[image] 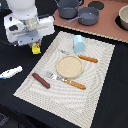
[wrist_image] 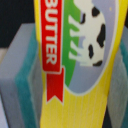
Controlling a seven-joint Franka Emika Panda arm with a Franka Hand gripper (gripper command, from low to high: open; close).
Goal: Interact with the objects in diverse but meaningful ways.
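Note:
The yellow box (wrist_image: 80, 65), labelled BUTTER with a cow on a red-green label, fills the wrist view between the gripper's teal-padded fingers (wrist_image: 27, 80). In the exterior view my gripper (image: 35, 46) hangs above the black table surface beside the placemat's far corner on the exterior view's left, shut on the yellow box (image: 36, 49), which is lifted off the mat. The dark brown sausage (image: 41, 80) lies on the mat's near part toward the exterior view's left. The pale blue rounded-top block (image: 79, 43) stands upright beyond the plate.
A tan round plate (image: 69, 66) sits mid-mat, with an orange-handled fork (image: 67, 81) in front and an orange-handled knife (image: 82, 57) behind. Dark pots (image: 88, 15) stand on a brown board at the back. A white-blue object (image: 10, 73) lies off the mat on the left.

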